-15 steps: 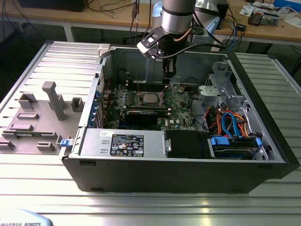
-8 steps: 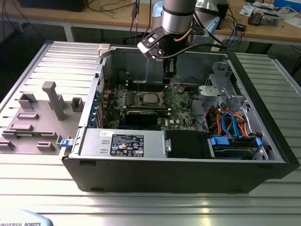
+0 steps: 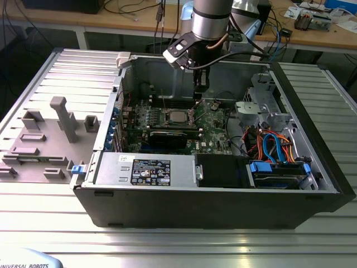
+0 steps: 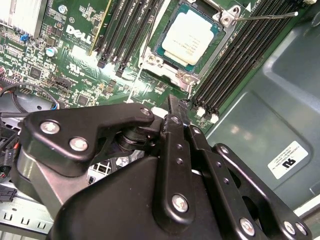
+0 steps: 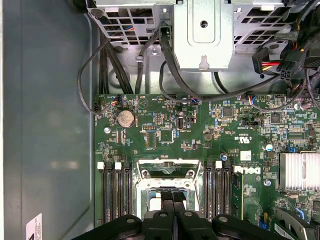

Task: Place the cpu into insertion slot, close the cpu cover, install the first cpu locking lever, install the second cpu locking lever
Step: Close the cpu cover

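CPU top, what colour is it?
The cpu has a pale silver top with faint dark print; it shows best in the second wrist view.

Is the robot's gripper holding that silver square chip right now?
No, in the second wrist view the cpu lies in the insertion slot on the board, apart from the gripper.

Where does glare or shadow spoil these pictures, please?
In the second wrist view, glare whitens part of the green circuit board and the cpu shines pale; in the first wrist view, a soft reflection lies on the grey case panel; in the exterior view, glare whitens the slatted metal table and the inside of the case is in shadow.
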You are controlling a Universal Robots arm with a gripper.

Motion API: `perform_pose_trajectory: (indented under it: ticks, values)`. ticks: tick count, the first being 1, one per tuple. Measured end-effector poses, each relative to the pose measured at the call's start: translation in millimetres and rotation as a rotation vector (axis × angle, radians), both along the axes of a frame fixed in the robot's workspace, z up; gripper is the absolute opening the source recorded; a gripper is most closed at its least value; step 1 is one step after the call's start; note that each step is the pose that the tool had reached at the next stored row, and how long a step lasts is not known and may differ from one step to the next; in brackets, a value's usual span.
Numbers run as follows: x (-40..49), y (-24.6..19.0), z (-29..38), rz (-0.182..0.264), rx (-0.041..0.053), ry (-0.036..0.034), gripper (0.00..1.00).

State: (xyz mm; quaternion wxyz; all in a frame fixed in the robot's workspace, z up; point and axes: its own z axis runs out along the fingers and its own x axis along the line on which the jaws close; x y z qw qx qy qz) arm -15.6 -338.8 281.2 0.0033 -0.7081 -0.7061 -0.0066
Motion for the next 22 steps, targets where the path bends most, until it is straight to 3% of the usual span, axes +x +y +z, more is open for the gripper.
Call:
perform_pose_trajectory:
  ticks: [4, 11, 14, 15, 17, 22]
  values:
    - [1.1, 0.0, 0.0, 0.0, 0.0, 0.0, 0.11]
    - [17.3, 0.0, -2.6, 0.0, 0.0001, 0.0003, 0.11]
    - [32.1, 0.0, -5.5, 0.004, 0.0, 0.0003, 0.11]
    - [40.9, 0.0, -8.1, 0.009, 0.0001, 0.0003, 0.11]
    - [48.2, 0.0, -11.2, 0.013, 0.0, 0.0003, 0.11]
    - [49.7, 0.0, -11.7, 0.013, 0.0, 0.0003, 0.11]
